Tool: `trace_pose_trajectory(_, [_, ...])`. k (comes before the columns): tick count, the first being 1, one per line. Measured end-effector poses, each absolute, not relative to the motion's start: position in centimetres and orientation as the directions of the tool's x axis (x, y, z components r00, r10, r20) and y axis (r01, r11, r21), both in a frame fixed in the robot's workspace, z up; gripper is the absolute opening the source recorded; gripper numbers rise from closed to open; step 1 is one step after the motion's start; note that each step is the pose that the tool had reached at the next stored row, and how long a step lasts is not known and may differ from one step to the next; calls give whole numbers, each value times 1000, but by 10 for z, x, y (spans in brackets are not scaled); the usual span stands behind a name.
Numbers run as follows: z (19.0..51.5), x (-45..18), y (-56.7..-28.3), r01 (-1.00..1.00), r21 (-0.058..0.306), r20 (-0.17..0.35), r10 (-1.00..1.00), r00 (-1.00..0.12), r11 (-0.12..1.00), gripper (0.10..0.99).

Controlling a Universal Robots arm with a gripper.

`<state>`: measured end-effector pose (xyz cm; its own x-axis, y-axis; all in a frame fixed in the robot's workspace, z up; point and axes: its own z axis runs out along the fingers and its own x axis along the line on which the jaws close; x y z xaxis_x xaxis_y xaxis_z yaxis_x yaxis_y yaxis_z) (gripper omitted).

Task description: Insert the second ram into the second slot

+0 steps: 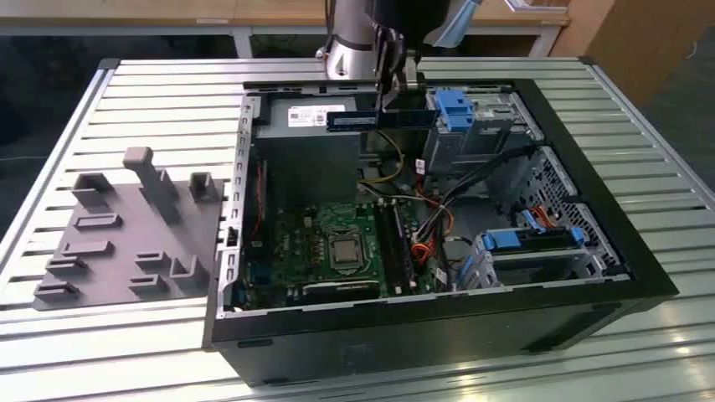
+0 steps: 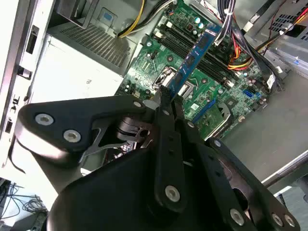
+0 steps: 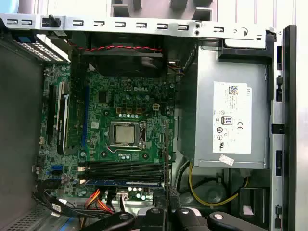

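In the exterior view, an open black metal case [image 1: 625, 276] lies on a table [image 1: 167, 92] of ribbed aluminium slats. The gripper [image 1: 394, 107] hangs over the far part of the case. Its jaws are pressed narrow on the ram [image 1: 374, 121], a thin, long blue-green stick with a pale label. The ram is in the air and level, above the grey box of the power supply [image 1: 307, 146]. It is well apart from the green board [image 1: 324, 243], which is lower and nearer in the case. The long dark slots [image 1: 391, 239] run along the board's side toward the exterior view's right. On the slats at the exterior view's left of the case lies a matte grey fixture [image 1: 123, 243] with upright blocks.

In the second wrist view, the black fingers [image 2: 168, 159], with round bolts, meet at the gripper [image 2: 166, 96] and clamp the ram [image 2: 192, 60] near its middle. The stick reaches away from them over the board [image 2: 221, 91], above the black slots [image 2: 175, 43] and not seated. Beside the board is the perforated sheet metal of the power supply [image 2: 86, 43].

In the first wrist view, the board [image 3: 110, 101] is seen flat, with a shiny square socket [image 3: 124, 133] in the middle and the parallel slots [image 3: 125, 167] near the gripper [image 3: 168, 207]. A blue strip [image 3: 122, 183] lies along the slot row closest to the gripper; I cannot tell whether it is a stick or a coloured slot. The ram [image 3: 166, 154] is seen on edge, as a thin dark line. The power supply [image 3: 207, 67] is smooth grey metal.
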<state>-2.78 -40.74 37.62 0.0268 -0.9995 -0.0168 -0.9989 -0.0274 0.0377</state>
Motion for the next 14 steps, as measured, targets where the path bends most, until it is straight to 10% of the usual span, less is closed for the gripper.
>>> trace_pose_trajectory(14, [376,-28,-411,-999,38,-10,-1000,27,-27,137])
